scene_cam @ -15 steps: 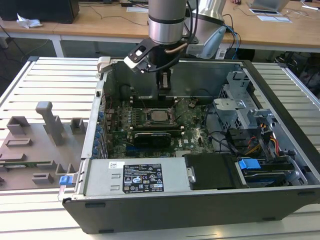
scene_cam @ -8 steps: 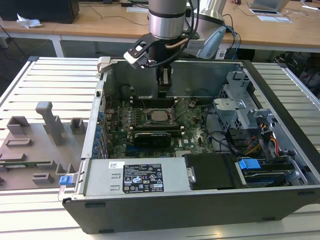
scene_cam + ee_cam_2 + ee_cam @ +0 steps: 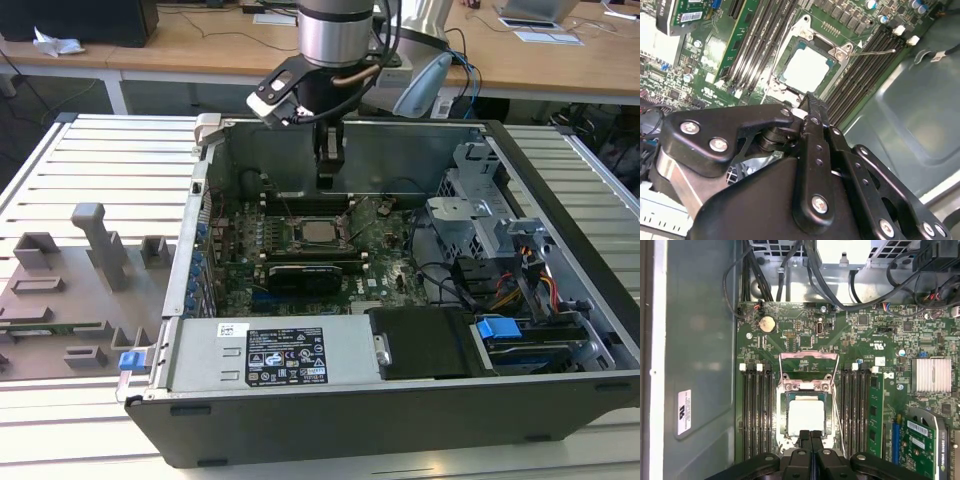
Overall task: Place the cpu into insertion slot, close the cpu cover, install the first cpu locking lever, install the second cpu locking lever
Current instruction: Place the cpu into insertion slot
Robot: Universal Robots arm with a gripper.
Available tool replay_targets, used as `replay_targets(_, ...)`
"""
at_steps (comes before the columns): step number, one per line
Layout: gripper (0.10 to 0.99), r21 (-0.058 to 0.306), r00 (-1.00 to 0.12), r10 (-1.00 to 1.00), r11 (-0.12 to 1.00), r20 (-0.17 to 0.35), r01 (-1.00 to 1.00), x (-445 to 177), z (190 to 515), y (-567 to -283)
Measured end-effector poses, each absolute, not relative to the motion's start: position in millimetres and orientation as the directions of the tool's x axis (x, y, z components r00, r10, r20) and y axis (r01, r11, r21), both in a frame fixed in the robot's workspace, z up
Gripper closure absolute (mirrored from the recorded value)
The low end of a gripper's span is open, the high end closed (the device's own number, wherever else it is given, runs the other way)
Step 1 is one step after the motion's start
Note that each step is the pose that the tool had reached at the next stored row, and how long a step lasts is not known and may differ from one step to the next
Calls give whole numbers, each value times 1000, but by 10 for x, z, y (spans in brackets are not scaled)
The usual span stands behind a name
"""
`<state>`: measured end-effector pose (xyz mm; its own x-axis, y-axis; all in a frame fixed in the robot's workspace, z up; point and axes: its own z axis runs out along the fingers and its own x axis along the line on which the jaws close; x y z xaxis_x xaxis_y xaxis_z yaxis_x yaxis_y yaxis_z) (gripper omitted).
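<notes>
So the chip (image 3: 806,415) was already sitting flat in the socket (image 3: 781,412), silver top up. The cover (image 3: 809,356) was flipped up on its hinge, not down over the chip. The gripper (image 3: 811,434) hung just above the socket's near edge with its fingers pressed together and nothing between them.

My guess on handling: the chip is light and stiff, but the contacts under it are fragile, so I wouldn't poke or slide it. The cover looked like thin springy sheet metal (slippery too, I'd bet). The free top bar of the frame seemed the sane place to push or pinch, well away from the hinge. The thin wire lever (image 3: 838,415) ran along one side of the socket. I'd take it for stiff and springy, best caught near its free end.

It was tight around there. Rows of memory slots (image 3: 756,410) sat just beside the socket on both sides, a green card (image 3: 920,440) and a finned heatsink (image 3: 931,375) stood further off, and a bundle of black cables (image 3: 790,270) hung past the board's far edge. The case wall (image 3: 700,340) was close on one side, and the whole case sat on a ribbed counter (image 3: 100,160)
</notes>
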<state>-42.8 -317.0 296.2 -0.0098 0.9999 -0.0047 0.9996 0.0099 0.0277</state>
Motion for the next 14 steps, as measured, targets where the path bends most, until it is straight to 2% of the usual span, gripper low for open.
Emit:
replay_targets(8,980,28,-10,1000,10,-5,1000,-428,3166,-3170)
replay_targets(14,980,28,-10,1000,10,-5,1000,-428,3188,-3170)
